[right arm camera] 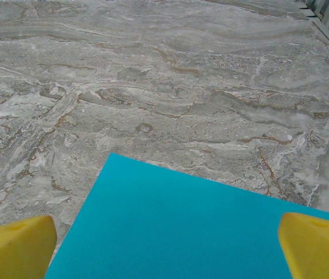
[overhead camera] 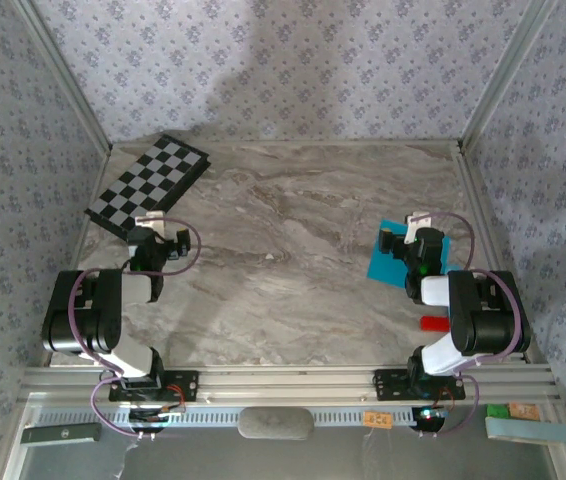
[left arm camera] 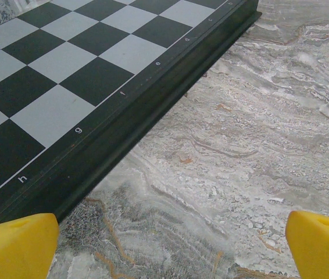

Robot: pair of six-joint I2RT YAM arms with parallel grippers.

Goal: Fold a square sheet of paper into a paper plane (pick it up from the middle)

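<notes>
Turquoise square sheet of paper is lying flat on the right side of the marble-look tabletop, w/ the right arm parked over part of it. No creases afaict, so imo the folding hasn't begun.

Pincers:
- right pincer: yellow tips wide apart, sheet spread out beneath them, nothing held. The tips don't touch the paper, they sit above it.
- left pincer: also wide apart, nothing held, over bare stone just beside the edge of the checkerboard, well apart from the sheet.

What could go wrong, my guess:
- thin paper flat on slick stone = nothing to bite. Too light a pinch and it prob skates away. Too hard and you get a random crumple that wrecks later folds.
- the right one looks lined up nearer the sheet's far edge than its middle, so a grab from here would be off-centre and the sheet would hang lopsided.
- left arm has to cross most of the tabletop to help, and a sloppy swing could clip the board.
- small red block sits by the right arm's base, near the sheet. A dragged sheet could snag on it.

Containers: nothing's sitting inside anything. Sheet, board + block all rest straight on the tabletop. Board might be a shut case, and what's inside it, if anything, can't tell.
</notes>
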